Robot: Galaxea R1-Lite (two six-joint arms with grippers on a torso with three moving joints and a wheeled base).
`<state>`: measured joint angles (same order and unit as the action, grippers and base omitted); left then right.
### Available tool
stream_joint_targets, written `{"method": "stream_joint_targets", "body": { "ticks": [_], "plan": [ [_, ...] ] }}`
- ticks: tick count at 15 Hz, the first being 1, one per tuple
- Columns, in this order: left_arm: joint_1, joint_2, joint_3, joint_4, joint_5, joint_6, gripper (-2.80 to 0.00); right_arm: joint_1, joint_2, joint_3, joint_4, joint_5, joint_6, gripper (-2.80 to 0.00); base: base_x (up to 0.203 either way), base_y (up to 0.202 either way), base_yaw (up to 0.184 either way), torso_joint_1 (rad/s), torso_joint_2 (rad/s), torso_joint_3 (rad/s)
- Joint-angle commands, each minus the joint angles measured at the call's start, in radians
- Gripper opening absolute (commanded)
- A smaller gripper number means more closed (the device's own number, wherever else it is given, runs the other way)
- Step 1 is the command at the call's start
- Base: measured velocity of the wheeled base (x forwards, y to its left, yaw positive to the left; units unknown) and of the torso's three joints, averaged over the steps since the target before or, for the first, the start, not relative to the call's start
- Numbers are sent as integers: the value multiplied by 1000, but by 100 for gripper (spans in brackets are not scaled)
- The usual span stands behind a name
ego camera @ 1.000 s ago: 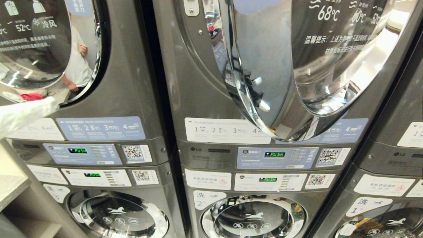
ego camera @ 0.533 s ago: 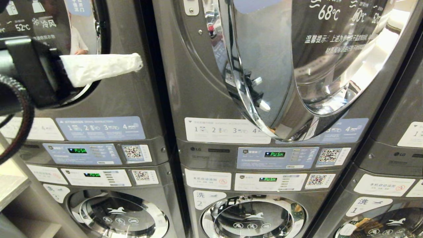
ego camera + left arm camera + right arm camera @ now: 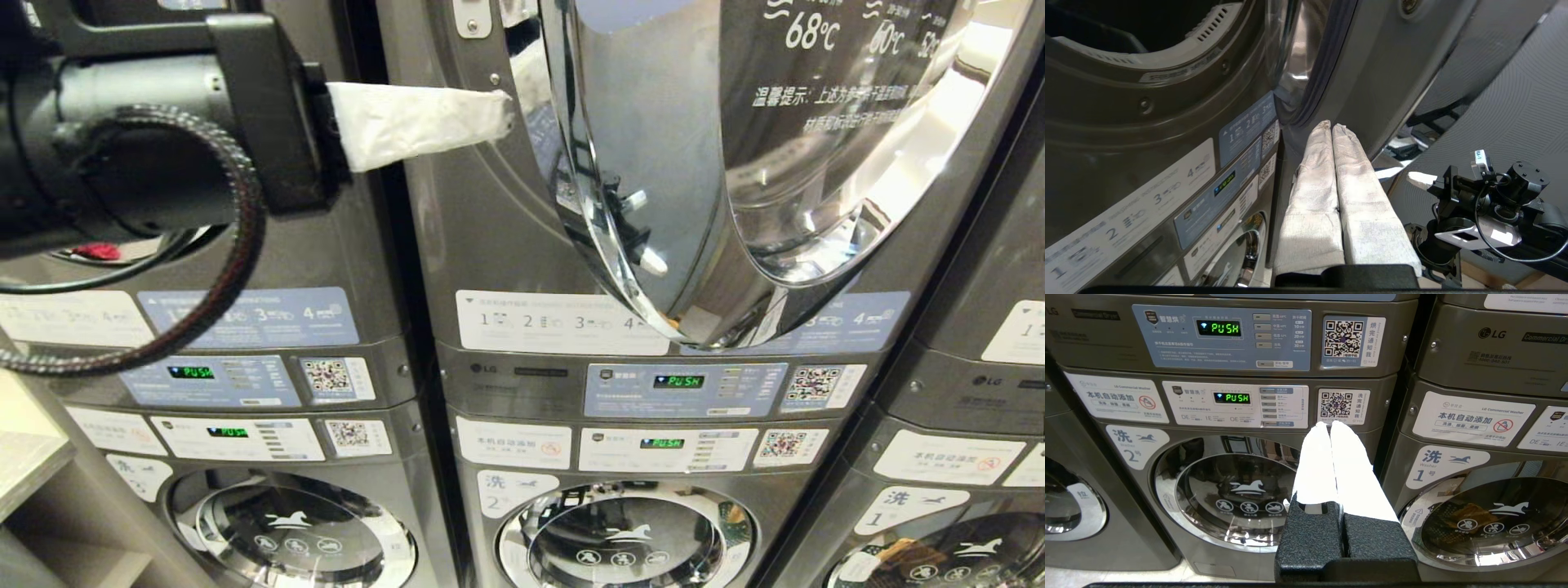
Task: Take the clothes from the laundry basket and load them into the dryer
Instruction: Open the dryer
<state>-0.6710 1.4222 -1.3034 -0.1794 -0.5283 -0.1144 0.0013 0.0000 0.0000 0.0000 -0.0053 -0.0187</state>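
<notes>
The middle dryer's door (image 3: 653,163) stands swung open, chrome rim toward me. Its dark drum opening (image 3: 1126,24) shows in the left wrist view. My left gripper (image 3: 500,114) reaches in from the upper left, its white-wrapped fingers pressed together and empty, the tips right at the door's inner edge. In the left wrist view the left gripper (image 3: 1331,127) points into the gap between the dryer front and the open door (image 3: 1372,61). My right gripper (image 3: 1329,425) is shut on nothing and hangs low, facing the lower washers. The clothes and laundry basket are out of view.
Stacked machines fill the wall: a closed dryer (image 3: 122,122) at left, another stack (image 3: 980,367) at right, washers (image 3: 629,539) below. Control panels (image 3: 678,384) read PUSH. A wooden shelf (image 3: 24,465) juts in at the lower left. The right arm (image 3: 1486,208) sits low beside the door.
My left arm has swung up and to the right, from the left edge across the neighbouring dryer to the open door's edge. Its fingers stayed shut. The right arm has not moved.
</notes>
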Motion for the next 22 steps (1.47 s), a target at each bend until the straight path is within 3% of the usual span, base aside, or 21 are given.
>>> {"method": "stream_joint_targets", "body": {
  "ticks": [1, 5, 10, 16, 22],
  "plan": [
    [-31, 42, -18, -2, 6, -1, -280, 0, -2, 0, 0, -1, 0, -280, 0, 0, 0, 0, 0, 0],
    [-101, 53, -22, -27, 13, -1, -280, 0, -2, 0, 0, 1, -1, -280, 0, 0, 0, 0, 0, 0],
    [-257, 55, -35, -42, 74, -2, -280, 0, -2, 0, 0, 2, 3, -280, 0, 0, 0, 0, 0, 0],
    [-430, 140, -149, -43, 82, -2, -280, 0, -2, 0, 0, 2, 3, -280, 0, 0, 0, 0, 0, 0],
    [-579, 301, -295, -44, 169, -2, -280, 0, -2, 0, 0, 2, 3, -280, 0, 0, 0, 0, 0, 0]
  ]
}}
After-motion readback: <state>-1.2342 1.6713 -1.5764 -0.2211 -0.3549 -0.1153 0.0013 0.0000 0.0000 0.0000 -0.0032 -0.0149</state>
